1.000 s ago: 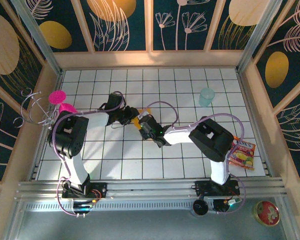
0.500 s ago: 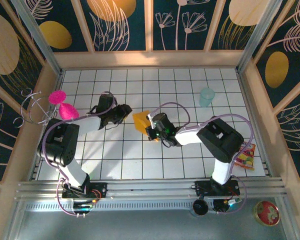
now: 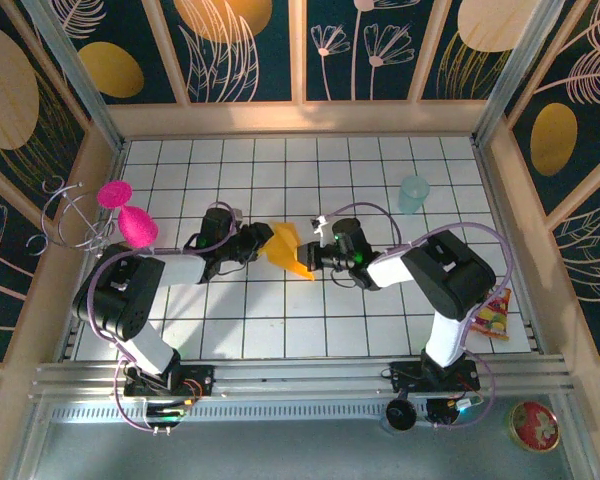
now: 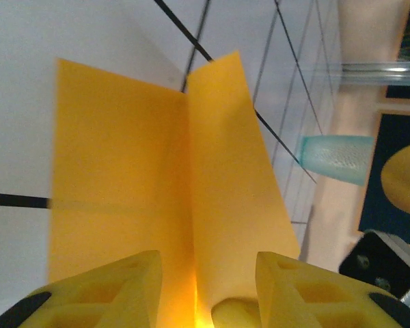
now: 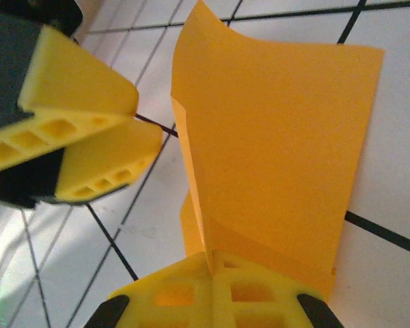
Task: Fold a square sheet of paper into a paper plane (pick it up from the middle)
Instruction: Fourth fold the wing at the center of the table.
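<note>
The square sheet of paper (image 3: 288, 250) is orange-yellow and bent into an upright V along a centre crease, above the middle of the white grid table (image 3: 380, 160). My right gripper (image 3: 316, 258) is shut on its crease edge; in the right wrist view the paper (image 5: 280, 137) rises from the pinched fingers (image 5: 191, 294). My left gripper (image 3: 259, 243) is just left of the sheet, open. In the left wrist view its fingers (image 4: 102, 290) stand apart on either side of the crease of the paper (image 4: 143, 171) without pressing it.
A pale teal cup (image 3: 414, 193) stands at the back right, also in the left wrist view (image 4: 335, 158). A red-and-yellow snack packet (image 3: 490, 312) lies by the right wall. Pink objects on a wire stand (image 3: 126, 215) sit at the left wall.
The left gripper let go, drew back to the left, then came back up to the sheet. The right gripper kept the paper and turned it, so it now stands as a V.
</note>
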